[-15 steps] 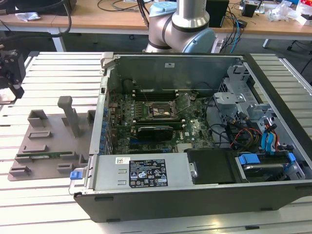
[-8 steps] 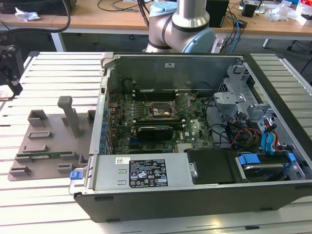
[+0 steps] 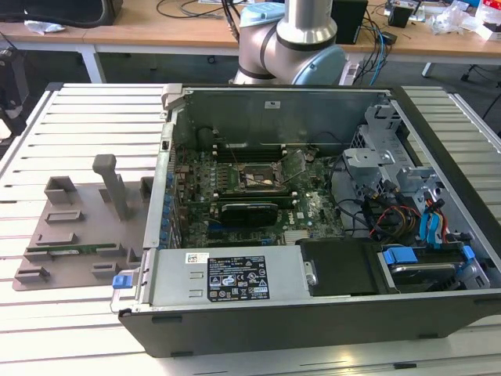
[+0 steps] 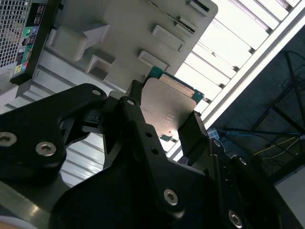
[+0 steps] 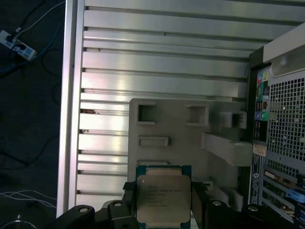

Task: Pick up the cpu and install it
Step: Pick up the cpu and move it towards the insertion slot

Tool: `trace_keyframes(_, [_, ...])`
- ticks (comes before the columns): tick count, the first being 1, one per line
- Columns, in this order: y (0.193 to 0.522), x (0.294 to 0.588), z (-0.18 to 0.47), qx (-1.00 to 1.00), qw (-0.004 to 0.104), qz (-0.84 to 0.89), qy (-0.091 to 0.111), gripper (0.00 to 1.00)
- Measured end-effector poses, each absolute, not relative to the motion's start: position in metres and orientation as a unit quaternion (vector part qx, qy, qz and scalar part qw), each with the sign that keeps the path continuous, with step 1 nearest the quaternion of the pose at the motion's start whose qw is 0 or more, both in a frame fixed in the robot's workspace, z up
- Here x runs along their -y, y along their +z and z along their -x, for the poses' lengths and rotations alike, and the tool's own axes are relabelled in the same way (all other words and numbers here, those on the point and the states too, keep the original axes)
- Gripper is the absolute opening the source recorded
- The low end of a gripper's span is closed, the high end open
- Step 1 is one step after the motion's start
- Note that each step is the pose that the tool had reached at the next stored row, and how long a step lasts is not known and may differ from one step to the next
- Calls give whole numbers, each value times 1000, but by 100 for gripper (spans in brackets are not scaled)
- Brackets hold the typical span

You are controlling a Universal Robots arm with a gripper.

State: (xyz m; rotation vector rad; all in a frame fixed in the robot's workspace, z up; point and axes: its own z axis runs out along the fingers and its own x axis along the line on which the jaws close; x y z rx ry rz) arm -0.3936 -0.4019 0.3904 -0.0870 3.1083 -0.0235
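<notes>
In both wrist views my gripper (image 4: 167,117) (image 5: 163,202) is shut on the cpu (image 4: 167,102) (image 5: 163,195), one black finger (image 4: 136,98) on each of two opposite edges. The cpu is a flat square chip with a pale silver top and a green rim. It hangs in the air above the grey tray (image 5: 181,143) (image 4: 119,28), near the tray's edge. In the exterior view the black socket (image 3: 258,178) sits on the motherboard inside the open computer case (image 3: 313,313), with its metal frame around it.
The grey tray (image 3: 78,227) lies on the slatted metal table (image 3: 86,117) at the exterior view's left of the case, with a thin green memory stick (image 3: 66,251) in it. The arm's base (image 3: 290,39) stands behind the case. Cables and drive bays fill the case's right side.
</notes>
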Motion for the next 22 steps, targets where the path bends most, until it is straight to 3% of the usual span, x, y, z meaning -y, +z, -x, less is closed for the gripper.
trace_keyframes(22, [391,402,329,-999,16,28,-10,55])
